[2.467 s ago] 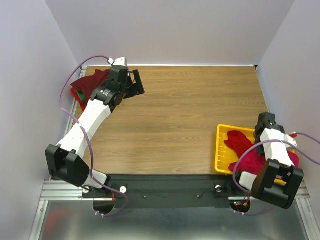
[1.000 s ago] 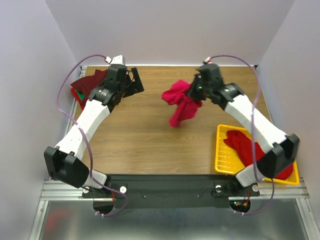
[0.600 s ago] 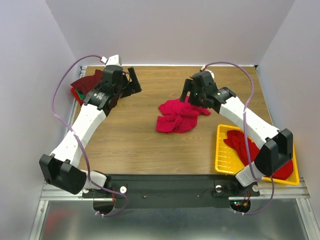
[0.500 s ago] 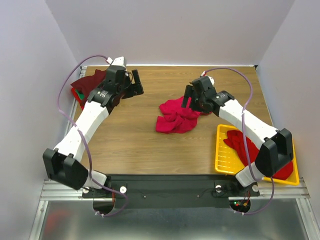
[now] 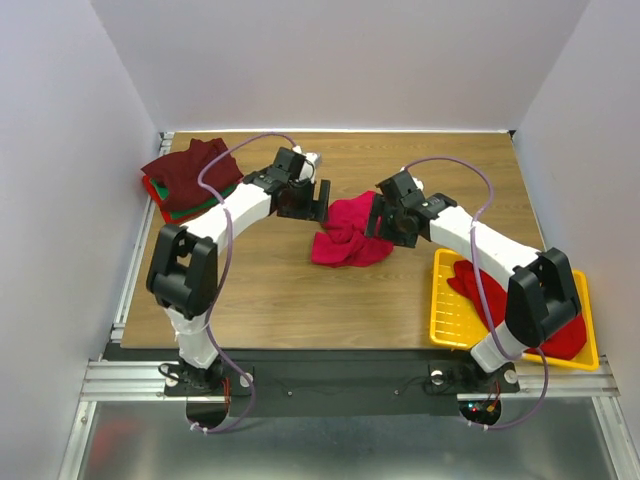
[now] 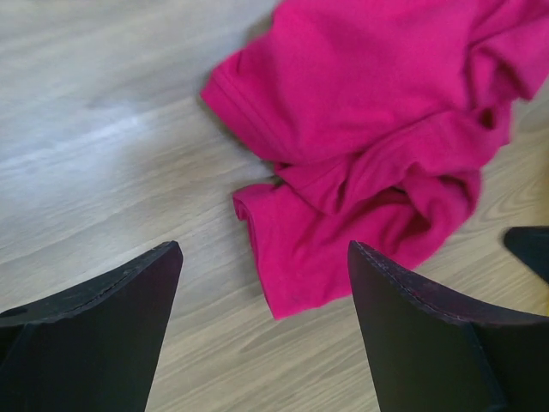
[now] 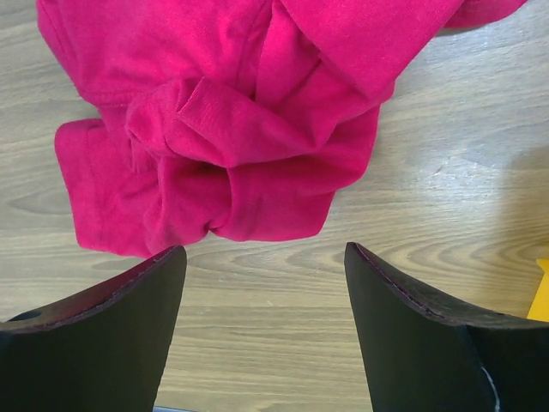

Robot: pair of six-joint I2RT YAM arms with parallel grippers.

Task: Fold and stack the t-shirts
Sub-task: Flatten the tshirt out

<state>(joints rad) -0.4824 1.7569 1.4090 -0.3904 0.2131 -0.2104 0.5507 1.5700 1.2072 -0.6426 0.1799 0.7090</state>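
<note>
A crumpled crimson t-shirt (image 5: 348, 238) lies loose on the wooden table near its middle. My left gripper (image 5: 318, 200) is open just at the shirt's back-left edge. In the left wrist view the shirt (image 6: 377, 129) spreads ahead, and one corner of it lies on the table below the open left gripper (image 6: 262, 251). My right gripper (image 5: 378, 222) is open at the shirt's right side. In the right wrist view the shirt (image 7: 223, 129) bunches just beyond the open right gripper (image 7: 264, 249), with bare wood between the fingers. A pile of dark maroon and green t-shirts (image 5: 188, 175) sits at the back left corner.
A yellow slotted tray (image 5: 437, 300) at the near right edge holds more red t-shirts (image 5: 490, 290). Its corner shows at the right edge of the right wrist view (image 7: 542, 292). Walls close in the table at the back and both sides.
The right gripper opened and dropped the crimson shirt onto the table, then moved to its right side. The left arm swung from the back-left pile over to the shirt.
</note>
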